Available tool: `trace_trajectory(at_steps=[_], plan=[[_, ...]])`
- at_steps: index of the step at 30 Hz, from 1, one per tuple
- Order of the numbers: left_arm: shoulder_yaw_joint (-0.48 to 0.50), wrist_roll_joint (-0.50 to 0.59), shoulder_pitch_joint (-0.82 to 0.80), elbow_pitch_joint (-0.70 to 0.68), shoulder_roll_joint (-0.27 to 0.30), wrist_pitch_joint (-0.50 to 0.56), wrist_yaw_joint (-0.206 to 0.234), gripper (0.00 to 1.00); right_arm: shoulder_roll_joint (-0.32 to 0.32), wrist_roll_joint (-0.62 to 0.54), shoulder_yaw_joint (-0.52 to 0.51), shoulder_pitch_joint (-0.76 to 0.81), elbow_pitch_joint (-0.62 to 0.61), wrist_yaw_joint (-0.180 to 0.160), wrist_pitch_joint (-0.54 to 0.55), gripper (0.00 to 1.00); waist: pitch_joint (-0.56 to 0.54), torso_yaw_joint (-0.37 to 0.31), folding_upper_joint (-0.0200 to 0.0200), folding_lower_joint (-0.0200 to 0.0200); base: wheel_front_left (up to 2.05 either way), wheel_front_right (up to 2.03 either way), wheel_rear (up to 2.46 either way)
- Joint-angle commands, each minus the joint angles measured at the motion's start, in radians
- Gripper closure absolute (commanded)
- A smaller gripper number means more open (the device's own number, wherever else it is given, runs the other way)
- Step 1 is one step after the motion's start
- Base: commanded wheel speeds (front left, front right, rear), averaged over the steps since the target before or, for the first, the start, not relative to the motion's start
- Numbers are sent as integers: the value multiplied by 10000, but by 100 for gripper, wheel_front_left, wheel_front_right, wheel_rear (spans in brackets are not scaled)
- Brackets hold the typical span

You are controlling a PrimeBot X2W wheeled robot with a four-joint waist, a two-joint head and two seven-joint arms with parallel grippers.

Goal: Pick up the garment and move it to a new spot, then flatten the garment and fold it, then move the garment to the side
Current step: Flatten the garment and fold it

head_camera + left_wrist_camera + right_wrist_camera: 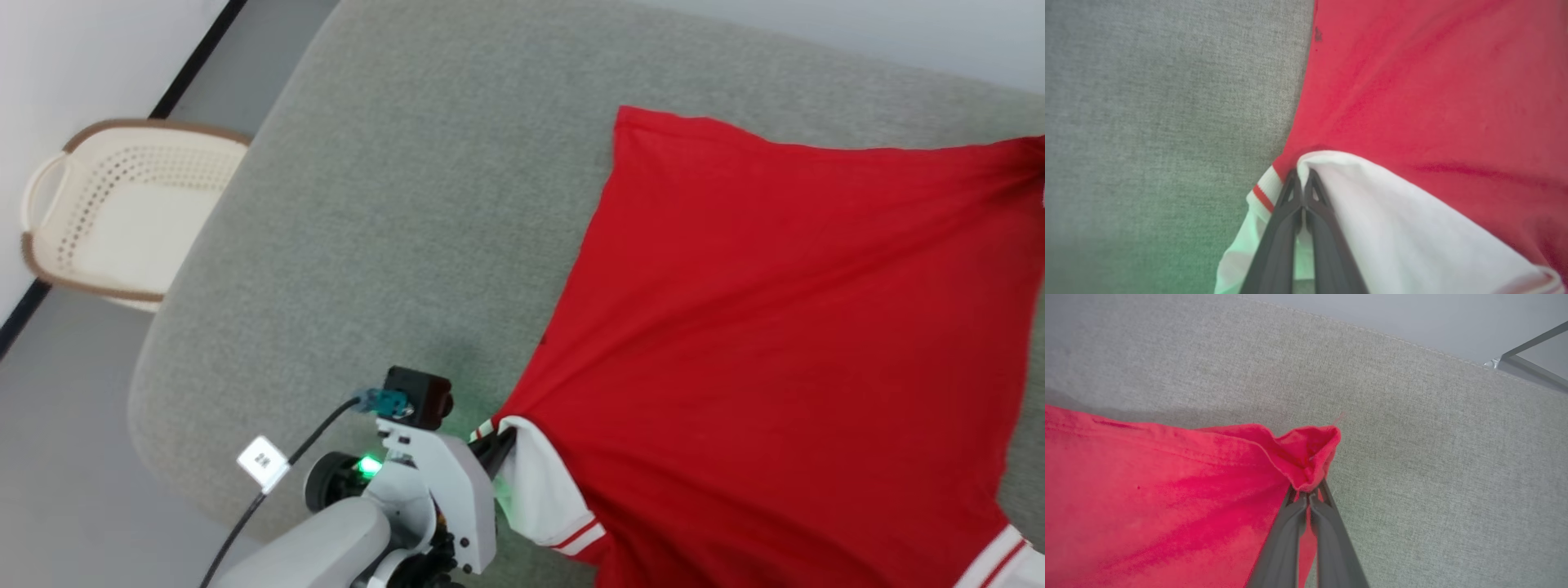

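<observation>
The garment (784, 327) is a red shirt with white sleeves, stretched taut over the right part of the grey cushion (392, 204), plain red side up. My left gripper (500, 439) is shut on the garment at the white sleeve with its red-striped trim; in the left wrist view the left gripper (1302, 176) pinches a fold of white fabric of the garment (1433, 94). In the right wrist view my right gripper (1308, 490) is shut on a bunched red corner of the garment (1167, 490). That corner reaches the head view's right edge.
A cream perforated laundry basket (122, 216) with a brown rim stands on the floor at the left, beside the white wall. The cushion's left half lies bare. A metal frame (1527, 363) shows beyond the cushion's far edge in the right wrist view.
</observation>
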Motion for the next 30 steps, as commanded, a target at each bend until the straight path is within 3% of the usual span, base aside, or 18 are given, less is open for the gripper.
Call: trace_trajectory(at_steps=[1, 9, 19, 30], plan=[[42, -81, 223, 8, 126, -34, 79, 100, 47, 4, 151, 191, -39, -16, 84, 100, -217, -265, 0, 0, 0, 0, 0], [145, -142, 461, 18, 342, -232, 115, 100, 75, 593, 812, 895, -641, -16, 360, 100, -538, -959, 0, 0, 0, 0, 0], [344, -255, 848, 65, 799, -578, 30, 100, -599, 2332, 1423, 3065, -2882, -17, 588, 100, -890, -2086, 0, 0, 0, 0, 0], [321, -430, 1375, -132, 1354, -503, 50, 100, -1410, 3889, 380, 6722, -6236, -17, 1274, 100, -1559, -2947, 0, 0, 0, 0, 0]])
